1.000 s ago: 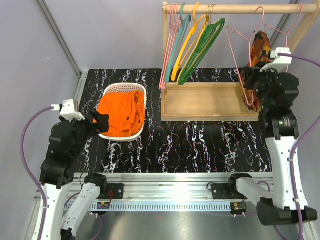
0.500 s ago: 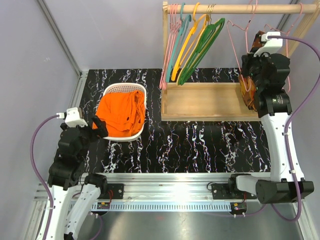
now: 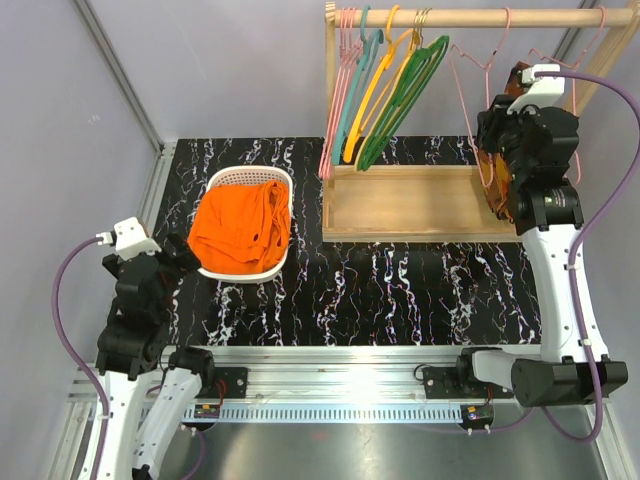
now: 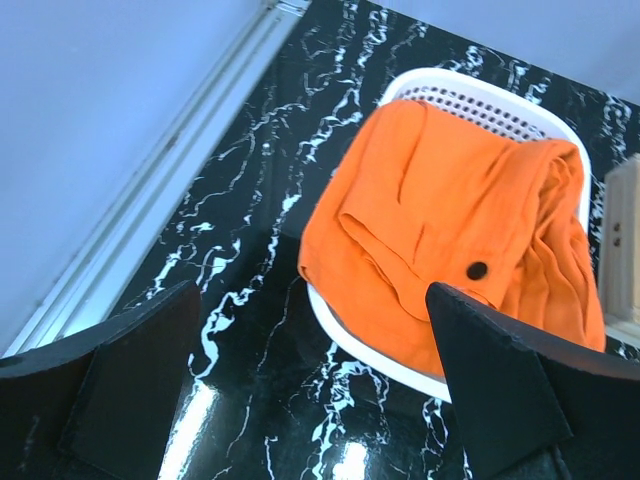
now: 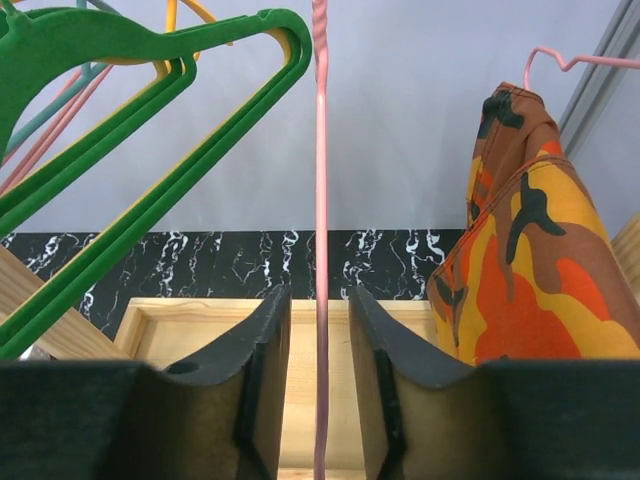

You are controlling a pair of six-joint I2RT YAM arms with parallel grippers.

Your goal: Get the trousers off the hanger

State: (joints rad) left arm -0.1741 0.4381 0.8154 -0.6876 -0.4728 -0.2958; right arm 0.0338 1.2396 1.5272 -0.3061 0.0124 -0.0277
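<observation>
Left of the wooden tray [image 3: 420, 236], the orange trousers [image 3: 240, 232] lie bunched up in a white basket [image 3: 250, 172], and one edge hangs over the basket's left rim. They are not on the pink wire hanger [image 5: 320, 180], which hangs above the right end of the tray. The right gripper [image 5: 318, 300] is up there too. Its two fingers stand one on each side of the pink wire with a little gap on both sides, so it is let go and not squeezing. A patchy orange and brown cloth [image 5: 520, 250] hangs just right of it. The left gripper [image 4: 312, 295] is far left of the tray, close to the basket. It is spread wide and holds nothing.
</observation>
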